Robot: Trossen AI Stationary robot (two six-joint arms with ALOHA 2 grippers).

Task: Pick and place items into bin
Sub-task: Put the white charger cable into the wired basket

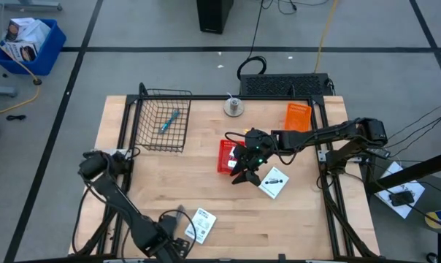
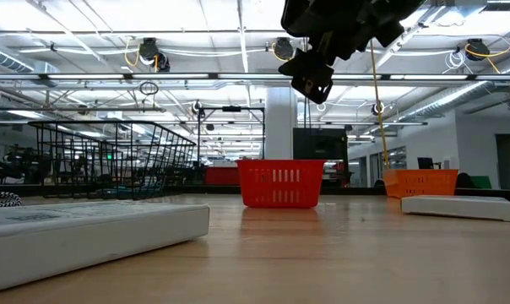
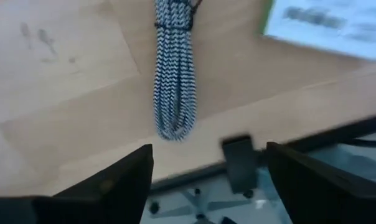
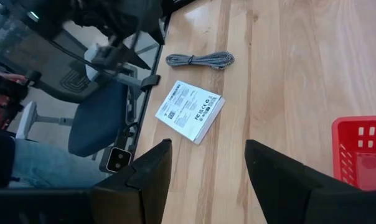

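Grey floor with dark taped lines all round, and in the middle a pale wooden surface (image 1: 228,219) edged with dark rails.

Seen from above, with the clock laid flat on it:

- Right arm reaching in from three o'clock to the centre, right claw (image 1: 244,175) hanging high over the wood at the near corner of the red bin (image 1: 226,155). Fingers part open in the wrist view, nothing between them (image 4: 206,180). From table height, well above the red bin (image 2: 280,183) and clear of it (image 2: 314,80).
- Left arm bent along the edge from nine o'clock down to six, left claw (image 1: 177,247) low at six o'clock. Fingers wide apart, empty (image 3: 210,186), pointing past the rail.
- Black wire basket (image 1: 164,120) at ten o'clock, with a slim teal and grey stick tool (image 1: 169,120) lying inside it.
- Red bin just left of centre, upright.
- Orange bin (image 1: 298,115) at two o'clock.
- Flat white packet (image 1: 274,182) with black print at four o'clock from the red bin, just beside the right claw, lying flat, not touching the bin.
- Second packet (image 1: 201,225) near six o'clock, flat on the wood, also in both wrist views (image 4: 190,110) (image 3: 331,25).
- Braided grey-and-white cable (image 1: 178,218) bundled just beside that second packet, toward seven o'clock, close ahead of the left claw (image 3: 172,74).

Beyond the edge, in the right wrist view, a grey office chair (image 4: 91,124).
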